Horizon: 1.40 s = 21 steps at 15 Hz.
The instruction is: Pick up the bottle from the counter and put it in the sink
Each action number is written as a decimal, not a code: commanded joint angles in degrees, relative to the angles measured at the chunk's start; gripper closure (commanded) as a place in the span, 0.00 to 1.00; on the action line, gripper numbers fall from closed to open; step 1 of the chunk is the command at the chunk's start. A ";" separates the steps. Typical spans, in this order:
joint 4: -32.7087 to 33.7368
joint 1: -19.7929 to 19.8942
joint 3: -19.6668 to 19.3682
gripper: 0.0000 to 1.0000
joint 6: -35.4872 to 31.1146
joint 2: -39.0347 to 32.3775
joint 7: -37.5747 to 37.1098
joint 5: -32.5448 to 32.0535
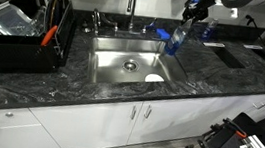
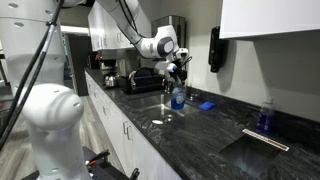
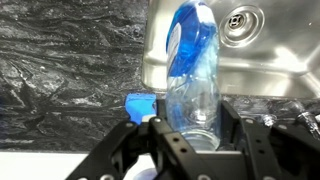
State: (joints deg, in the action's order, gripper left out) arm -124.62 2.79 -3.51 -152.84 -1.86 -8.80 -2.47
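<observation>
My gripper (image 1: 191, 14) is shut on the translucent blue bottle (image 1: 178, 39) and holds it tilted, just by the sink's edge. In the other exterior view the bottle (image 2: 178, 96) hangs under the gripper (image 2: 178, 72). In the wrist view the bottle (image 3: 195, 65) sits between both fingers (image 3: 190, 125). Its far end points toward the steel sink (image 3: 265, 55). The sink (image 1: 108, 69) has a round drain and is set in the dark marbled counter (image 1: 222, 82); both also show in an exterior view (image 2: 150, 103) (image 2: 200, 130).
A small flat blue object (image 1: 162, 32) (image 3: 140, 103) lies on the counter behind the bottle. A faucet (image 1: 132, 4) stands behind the sink. A black dish rack (image 1: 21, 36) fills one end. A white item (image 1: 153, 78) lies in the sink. Another blue bottle (image 2: 265, 118) stands further along.
</observation>
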 commanded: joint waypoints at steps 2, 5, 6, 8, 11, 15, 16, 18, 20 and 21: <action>-4.81 -0.49 0.90 0.72 -8.26 0.60 5.19 2.13; -6.65 -0.73 1.18 0.72 -12.70 -0.18 6.64 3.70; -6.91 -0.79 1.33 0.72 -13.74 -0.64 7.22 4.66; -7.39 -0.79 1.66 0.72 -15.74 -1.57 8.53 6.49; -7.80 -0.62 2.34 0.72 -18.43 -3.01 11.66 9.61; -8.57 -0.16 3.00 0.72 -21.39 -5.32 15.31 11.74; -8.47 -0.08 2.97 0.72 -21.79 -6.14 15.85 11.72; -7.91 -0.32 1.48 0.72 -19.95 -7.32 13.87 9.54; -7.41 -0.35 -0.02 0.72 -18.57 -8.40 11.32 6.15; -7.33 -2.08 -2.63 0.72 -19.16 -9.32 9.43 3.74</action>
State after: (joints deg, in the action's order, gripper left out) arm -132.78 2.03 -2.53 -171.63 -9.46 3.97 6.21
